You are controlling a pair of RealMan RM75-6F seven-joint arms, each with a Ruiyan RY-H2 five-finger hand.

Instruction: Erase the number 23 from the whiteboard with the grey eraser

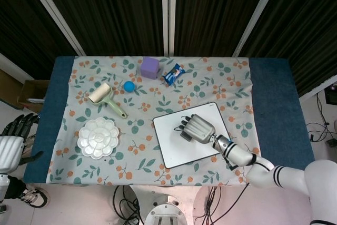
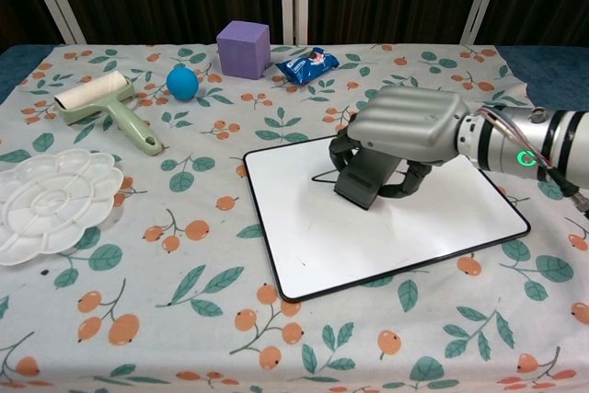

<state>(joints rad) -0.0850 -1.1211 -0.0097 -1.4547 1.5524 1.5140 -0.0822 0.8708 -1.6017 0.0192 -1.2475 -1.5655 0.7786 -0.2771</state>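
The whiteboard (image 2: 322, 236) (image 1: 171, 143) lies on the floral cloth right of centre. My right hand (image 2: 405, 126) (image 1: 197, 127) grips the grey eraser (image 2: 363, 177) (image 1: 185, 135), which presses down on the board's upper middle. Only a short black stroke of the digit 2 (image 2: 320, 175) shows left of the eraser; the rest of that spot is covered by hand and eraser. The board's right part is blank white. My left hand (image 1: 11, 143) hangs off the table's left edge, fingers apart and holding nothing.
A white palette (image 2: 51, 204) sits at the left. Behind it lie a lint roller (image 2: 101, 103), a blue ball (image 2: 182, 82), a purple cube (image 2: 244, 48) and a blue snack packet (image 2: 306, 63).
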